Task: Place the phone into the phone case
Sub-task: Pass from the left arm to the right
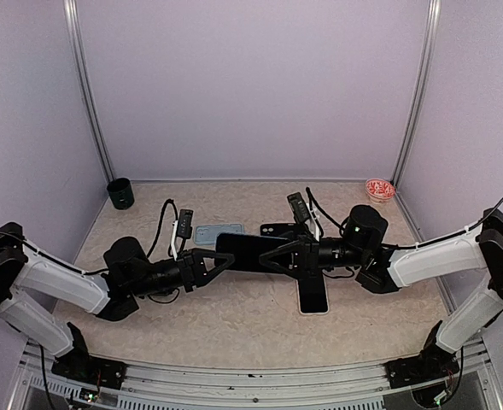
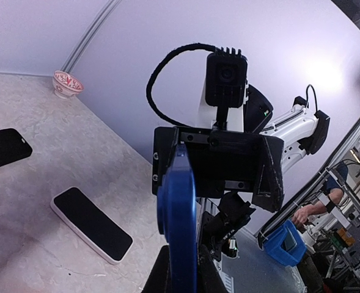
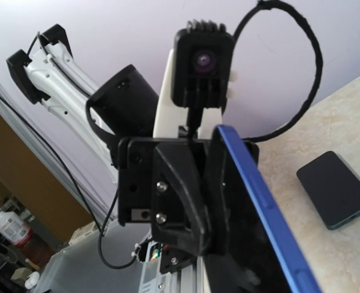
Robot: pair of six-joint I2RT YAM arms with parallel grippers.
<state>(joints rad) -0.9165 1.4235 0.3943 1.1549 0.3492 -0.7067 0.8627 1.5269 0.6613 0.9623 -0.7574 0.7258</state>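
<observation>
A flat slab with a blue rim and a black face [image 1: 247, 250] hangs level above the table's middle, held in my left gripper. I cannot tell whether the rim is a case or the phone's own edge. My left gripper [image 1: 224, 257] is shut on its left end; in the left wrist view [image 2: 178, 271] the blue edge [image 2: 177, 213] runs up from the jaws. My right gripper [image 1: 273, 255] is open and closing around its right end; in the right wrist view [image 3: 253, 268] the blue rim [image 3: 262, 195] and black face show.
On the table lie a white-edged phone with a black screen [image 1: 312, 295] [image 2: 91, 223], a light blue-green phone or case [image 1: 218, 233] [image 3: 335, 189], and a black case [image 1: 277, 229] [image 2: 2, 148]. A black cup [image 1: 120, 193] stands back left, a small patterned bowl [image 1: 380, 189] back right.
</observation>
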